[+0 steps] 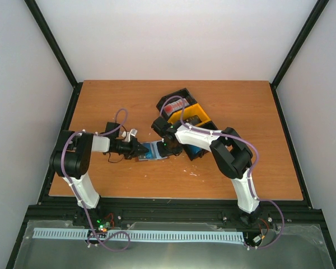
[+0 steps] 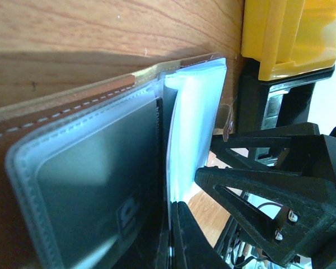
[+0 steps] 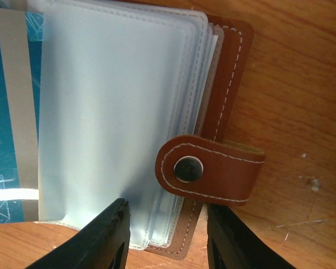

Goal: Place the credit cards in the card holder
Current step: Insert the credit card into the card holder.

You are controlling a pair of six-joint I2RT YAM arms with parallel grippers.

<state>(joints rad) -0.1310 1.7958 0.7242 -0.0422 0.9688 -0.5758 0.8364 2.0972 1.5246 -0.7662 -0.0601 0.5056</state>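
The wooden table (image 1: 112, 101) is carrying the open brown card holder (image 1: 155, 151) near its middle, black and yellow bins (image 1: 201, 109) sitting just beyond.

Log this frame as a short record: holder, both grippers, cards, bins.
card holder: open on table, tab unsnapped, clear sleeves fanned
left gripper: jaws shut on a thin card or sleeve at holder's middle
right gripper: jaws apart over the sleeves' edge
blue card: showing beside sleeves; pocketed or not, unclear
bins: black and yellow, beyond holder; red-and-white cards in black one
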